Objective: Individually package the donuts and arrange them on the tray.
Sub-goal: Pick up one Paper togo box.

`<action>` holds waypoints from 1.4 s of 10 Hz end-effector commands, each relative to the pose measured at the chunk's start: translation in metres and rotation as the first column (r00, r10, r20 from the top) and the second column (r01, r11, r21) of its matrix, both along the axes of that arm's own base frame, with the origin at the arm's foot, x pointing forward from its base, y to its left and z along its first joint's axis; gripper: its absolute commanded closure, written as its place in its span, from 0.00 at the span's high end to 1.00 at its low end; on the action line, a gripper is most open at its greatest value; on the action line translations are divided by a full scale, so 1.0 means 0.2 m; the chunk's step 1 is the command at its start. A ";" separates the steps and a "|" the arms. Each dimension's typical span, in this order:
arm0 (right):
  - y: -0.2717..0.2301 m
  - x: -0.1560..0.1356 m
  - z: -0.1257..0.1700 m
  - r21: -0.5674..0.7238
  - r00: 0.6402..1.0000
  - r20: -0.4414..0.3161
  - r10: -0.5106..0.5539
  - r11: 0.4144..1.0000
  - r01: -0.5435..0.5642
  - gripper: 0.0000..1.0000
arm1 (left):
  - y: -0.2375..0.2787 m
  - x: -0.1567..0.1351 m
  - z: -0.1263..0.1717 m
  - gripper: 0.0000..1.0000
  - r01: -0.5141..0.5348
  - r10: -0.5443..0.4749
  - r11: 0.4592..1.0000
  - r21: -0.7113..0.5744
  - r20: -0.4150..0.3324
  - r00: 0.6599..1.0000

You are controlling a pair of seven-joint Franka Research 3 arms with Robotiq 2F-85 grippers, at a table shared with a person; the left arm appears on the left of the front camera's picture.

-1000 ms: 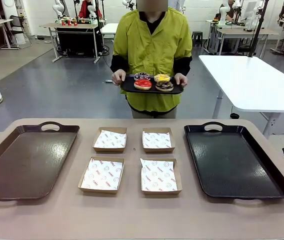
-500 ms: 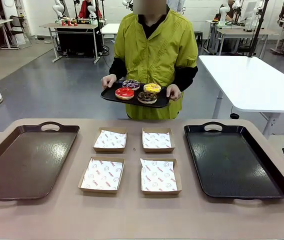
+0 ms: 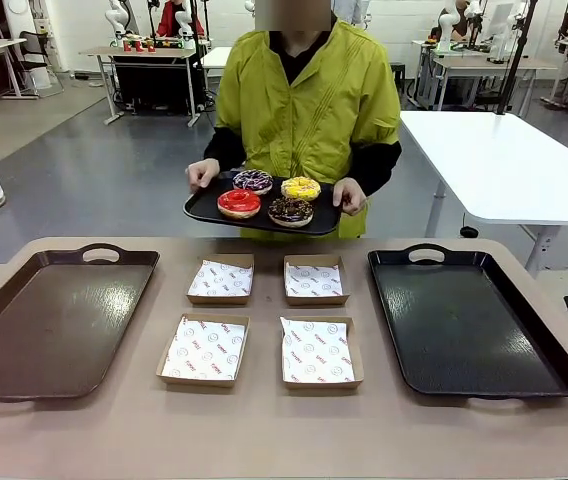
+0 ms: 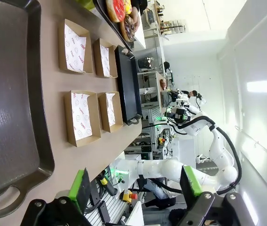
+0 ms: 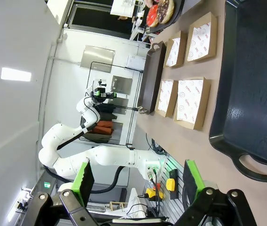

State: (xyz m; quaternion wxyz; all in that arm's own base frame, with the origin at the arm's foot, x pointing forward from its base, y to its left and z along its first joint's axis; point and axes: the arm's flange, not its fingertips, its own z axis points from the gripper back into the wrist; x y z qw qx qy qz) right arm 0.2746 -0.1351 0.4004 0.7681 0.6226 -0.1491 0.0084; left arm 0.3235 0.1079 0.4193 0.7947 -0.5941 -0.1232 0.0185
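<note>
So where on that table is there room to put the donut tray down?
Bare room: inside the brown tray on the left and the black tray on the right, plus the table strip along the near edge. The middle is crowded: four paper-lined boxes sit close together, with only narrow gaps between them.

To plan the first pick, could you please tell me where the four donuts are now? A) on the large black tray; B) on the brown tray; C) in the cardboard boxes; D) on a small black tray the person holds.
D: the donuts sit on the small black tray that the person holds at the far side of the table.
</note>
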 end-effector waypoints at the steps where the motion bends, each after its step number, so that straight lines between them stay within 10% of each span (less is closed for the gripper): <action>1: 0.00 0.00 0.00 0.012 1.000 0.004 0.000 1.000 0.000 1.00 | 0.00 0.01 0.01 1.00 -0.012 0.012 1.000 -0.006 0.009 1.000; 14: 0.00 0.00 0.00 0.012 1.000 0.004 0.000 1.000 0.000 1.00 | 0.00 0.01 0.01 1.00 -0.012 0.012 1.000 -0.006 0.009 1.000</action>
